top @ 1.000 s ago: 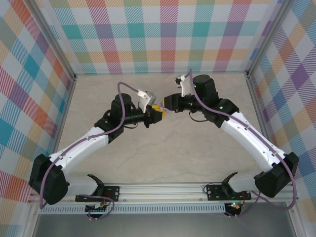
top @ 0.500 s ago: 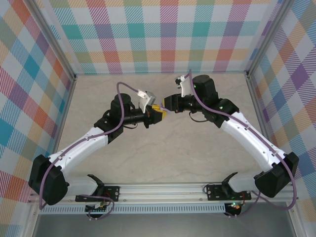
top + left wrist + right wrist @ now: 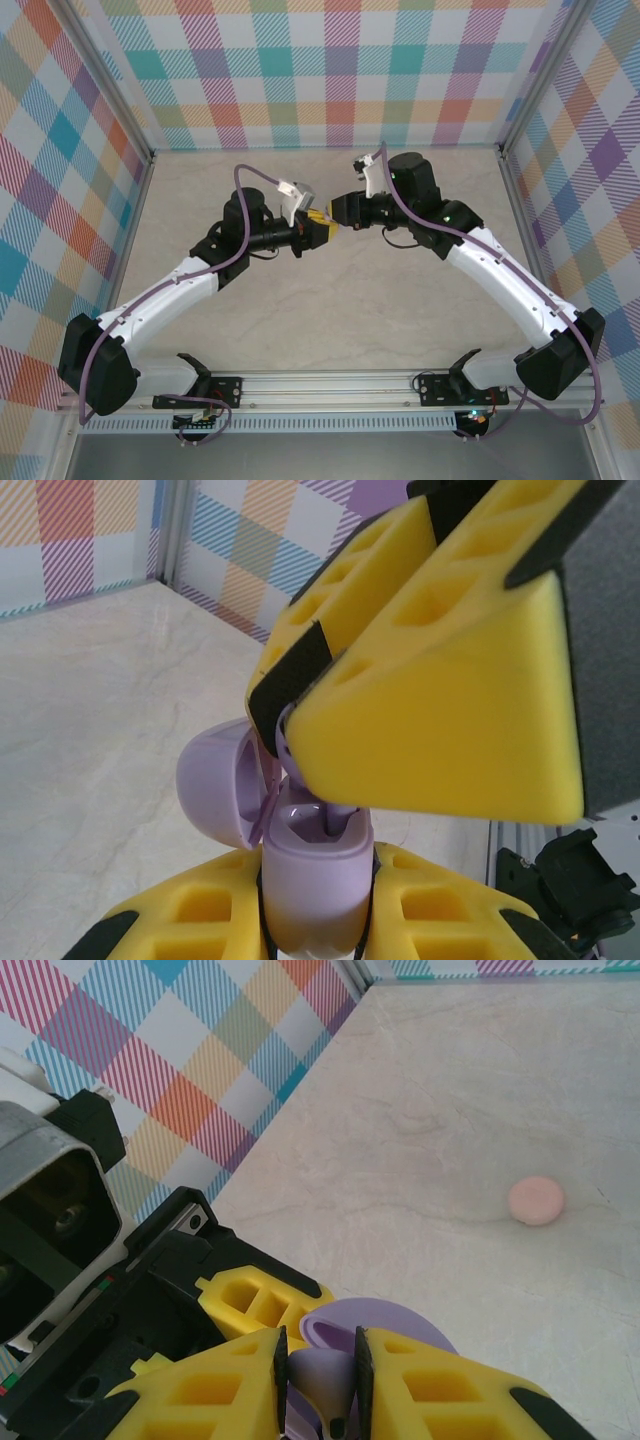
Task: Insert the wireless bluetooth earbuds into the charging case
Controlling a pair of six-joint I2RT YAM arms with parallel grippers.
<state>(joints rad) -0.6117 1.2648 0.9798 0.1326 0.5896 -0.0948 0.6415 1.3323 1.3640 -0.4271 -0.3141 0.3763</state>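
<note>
Roughly at the middle of the table (image 3: 330,320) the two grippers meet tip to tip, and the room around them is wide on every side. The checked walls (image 3: 330,80) at the back, left and right stand well apart from both arms, and the metal rail (image 3: 330,385) at the near edge is also well away from the fingers. On the bare surface seen by the right wrist camera lies one pink disc (image 3: 537,1200), well apart from the grippers.

The left arm reaches from its base at the lower left up and to the right, with the elbow bent, and its wrist points to the right. The right arm comes from the lower right up and to the left, and its wrist points left, toward the other one.

The left gripper (image 3: 315,910) is clenched on the lilac charging case (image 3: 310,875), one yellow finger on each side of its body. The lid (image 3: 212,785) of the case is swung open to the left and the cavity faces the other gripper.

The right gripper (image 3: 318,1345) is closed with only a narrow gap, and in this gap it grasps a lilac earbud (image 3: 318,1375). In the left wrist view the earbud (image 3: 287,742) is at the rim of the open case, just at the mouth of the cavity; whether it already touches the inside, I cannot tell.
</note>
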